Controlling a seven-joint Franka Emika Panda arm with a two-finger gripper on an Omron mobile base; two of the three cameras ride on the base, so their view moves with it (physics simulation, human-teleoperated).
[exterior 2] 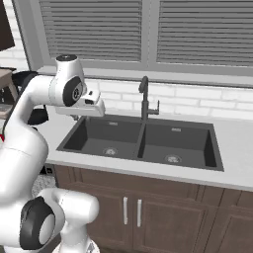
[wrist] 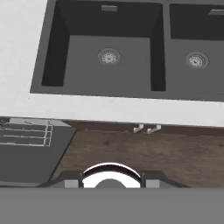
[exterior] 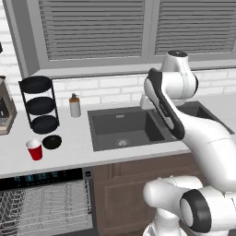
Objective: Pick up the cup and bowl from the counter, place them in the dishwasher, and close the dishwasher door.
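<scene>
Sink (exterior: 124, 126) as landmark, black double basin set into the counter (exterior: 69, 154); cup (exterior: 34, 150), red with white inside, stands upright on the counter well left of the sink, near the front edge; bowl (exterior: 51, 142), black and shallow, sits just beside the cup, between it and the sink, slightly further back; the two look apart or barely touching, cannot tell which; three-tier stand (exterior: 39, 103) behind them; soap bottle (exterior: 74, 106) near the sink's back left corner; faucet (exterior 2: 144, 99) rises behind the sink's divider; dishwasher (exterior: 46, 203) below the counter left of the sink, open, wire racks showing, door (wrist: 30, 155) folded down; wooden cabinet (exterior 2: 148, 207) under the sink; gripper (wrist: 111, 179) hangs above the sink's front edge looking down at both basins; fingertips barely show at the bottom of the hand view, nothing seen between them, cannot tell whether spread or pressed together.
</scene>
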